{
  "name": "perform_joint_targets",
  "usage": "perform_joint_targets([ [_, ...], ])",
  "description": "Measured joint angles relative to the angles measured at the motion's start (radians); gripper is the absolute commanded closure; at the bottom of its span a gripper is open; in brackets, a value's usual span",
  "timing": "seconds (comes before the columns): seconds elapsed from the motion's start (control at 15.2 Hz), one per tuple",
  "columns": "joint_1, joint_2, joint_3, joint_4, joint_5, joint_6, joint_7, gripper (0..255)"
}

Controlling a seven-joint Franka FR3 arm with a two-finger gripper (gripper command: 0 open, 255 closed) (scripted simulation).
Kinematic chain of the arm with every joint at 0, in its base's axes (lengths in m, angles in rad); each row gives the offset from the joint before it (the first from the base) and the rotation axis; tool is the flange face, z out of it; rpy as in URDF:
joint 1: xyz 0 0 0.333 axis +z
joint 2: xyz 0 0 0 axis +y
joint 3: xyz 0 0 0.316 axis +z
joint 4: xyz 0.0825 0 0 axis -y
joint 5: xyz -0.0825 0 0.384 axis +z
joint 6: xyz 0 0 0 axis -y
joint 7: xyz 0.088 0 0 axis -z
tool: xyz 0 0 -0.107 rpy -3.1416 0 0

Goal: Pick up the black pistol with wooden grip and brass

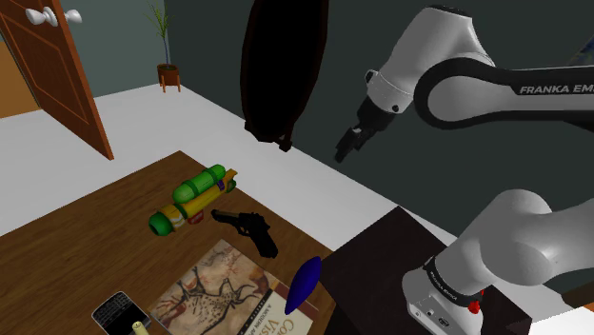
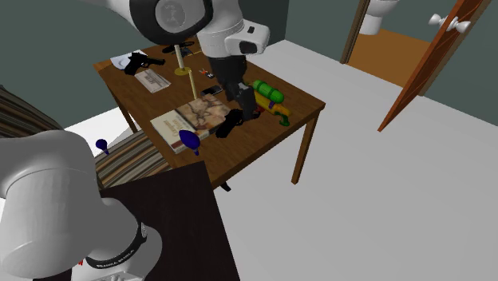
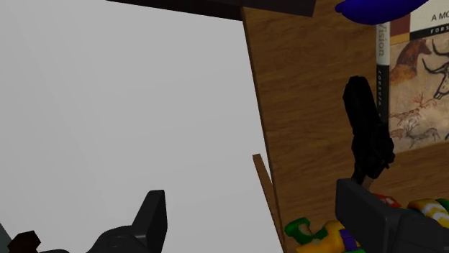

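My gripper [image 3: 259, 217] is wide open, the two black fingers standing well apart with nothing clasped between them, just grey floor and the edge of the wooden table [image 3: 302, 86] showing in the gap. One finger hangs over the floor, the other over the tabletop. From the shoulder view the gripper [image 1: 347, 145] hangs in the air, up and to the right of the table [image 1: 76, 238], touching nothing. And there's the black pistol [image 3: 368, 133] — lying flat on the wood, just beyond the finger on the table side and apart from it, with a hint of brown at the end nearer me. In the shoulder view the pistol [image 1: 249, 228] rests between a green and yellow toy water gun [image 1: 195, 198] and a book with cave paintings on its cover [image 1: 214, 290], close to the table's right-hand edge. A blue object [image 1: 305, 281] sits at that edge just beside the book, and a phone [image 1: 119, 311] lies further along toward the view's lower left. From the second exterior view the gripper [image 2: 246, 102] hovers over the pistol [image 2: 230, 124] and the toy [image 2: 270, 96] — another dark handgun [image 2: 142, 60] lies at the table's far corner, near a thin upright post on a round base [image 2: 179, 60].
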Motion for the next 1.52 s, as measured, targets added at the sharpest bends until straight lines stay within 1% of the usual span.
perform_joint_targets([
  [0.13,0.015,0.036,0.027,-0.014,0.016,0.052,0.023,0],
  [0.33,0.038,0.12,0.086,-0.024,0.038,0.15,0.075,0],
  [0.46,0.042,0.187,0.117,-0.022,0.042,0.216,0.1,0],
  [0.66,0.05,0.29,0.178,-0.002,0.039,0.304,0.161,0],
  [0.86,0.048,0.396,0.238,0.013,0.013,0.397,0.229,0],
  [1.06,0.036,0.501,0.291,0.044,-0.045,0.47,0.309,0],
  [1.12,0.029,0.546,0.31,0.058,-0.079,0.498,0.346,0],
  [1.25,0.022,0.639,0.343,0.095,-0.173,0.544,0.445,0],
  [1.32,0.025,0.676,0.349,0.106,-0.219,0.564,0.49,0],
  [1.52,0.034,0.741,0.343,0.125,-0.306,0.598,0.566,0],
])
